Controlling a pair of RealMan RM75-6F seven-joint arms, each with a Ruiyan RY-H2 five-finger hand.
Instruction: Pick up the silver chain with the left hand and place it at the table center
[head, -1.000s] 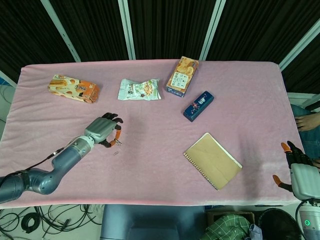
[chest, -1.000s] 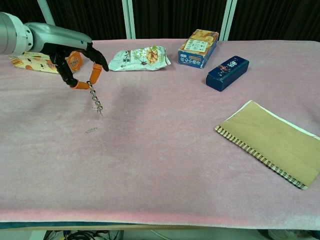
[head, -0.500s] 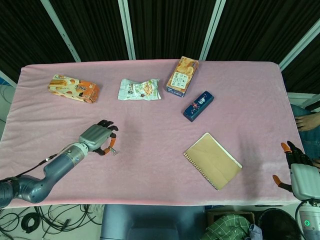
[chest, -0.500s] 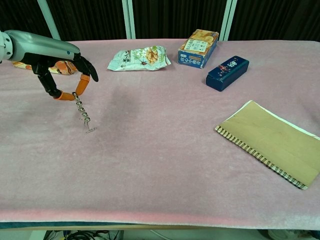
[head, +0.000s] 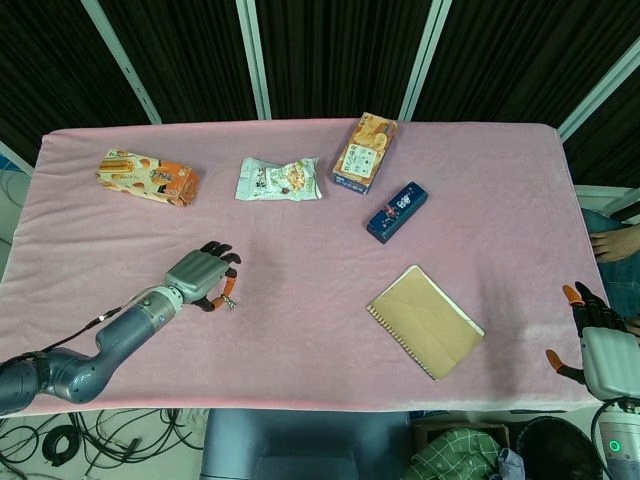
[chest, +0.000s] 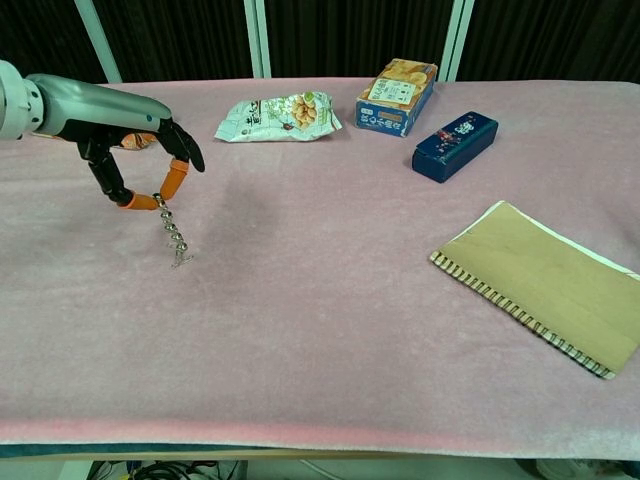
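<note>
My left hand (chest: 150, 165) pinches the beaded silver chain (chest: 172, 232) by its top | risk: trailing end snags the pink-clothed counter (chest: 330, 300), slipping my thin grip.

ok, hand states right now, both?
Left hand: holding the silver chain, pinched at its top end.
Right hand: open, holding nothing.

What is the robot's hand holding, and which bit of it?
The left hand pinches the silver chain by its top end, between orange fingertips; the rest dangles down toward the pink table. The right hand holds nothing.
</note>
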